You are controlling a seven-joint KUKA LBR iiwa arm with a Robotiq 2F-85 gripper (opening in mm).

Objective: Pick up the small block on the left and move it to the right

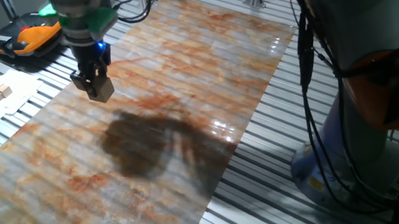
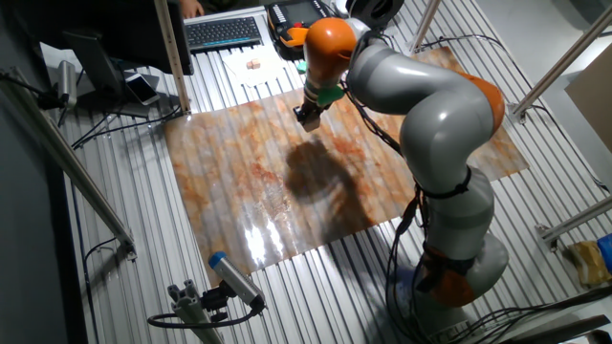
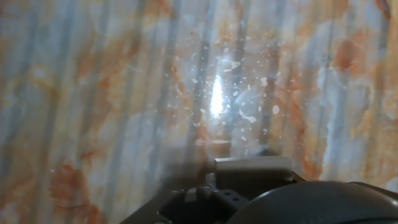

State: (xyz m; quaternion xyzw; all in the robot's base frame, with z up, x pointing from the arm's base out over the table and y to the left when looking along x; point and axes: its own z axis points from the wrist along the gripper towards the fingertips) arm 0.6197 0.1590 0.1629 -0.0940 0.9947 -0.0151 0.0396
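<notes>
1. Gripper [image 1: 95, 86] on the robot arm [image 2: 430, 105] hangs well above the left part of the marbled sheet [image 1: 188, 69], its fingers closed on the small block [image 1: 103, 89], whose tan face shows at the fingertips
2. Block sits clear of the sheet, with a dark shadow [image 1: 142, 147] spread on the surface to the right of it; the hand view shows a pale edge that is probably the block [image 3: 252, 165], with bare sheet beyond
3. Two smaller cubes [image 1: 3, 91] lie on white paper [image 1: 9, 100] off the sheet's left edge, well apart from the gripper and not part of the job
4. Judged from this, the lift is done and the carry to the right is the step in hand
5. Doing it well means keeping the grip firm and the height steady while crossing, so the block neither slips nor drags on the glossy surface
6. Release should wait until the block is lowered flat onto the right side, well inside the sheet's edge, then the fingers open and rise straight up
</notes>
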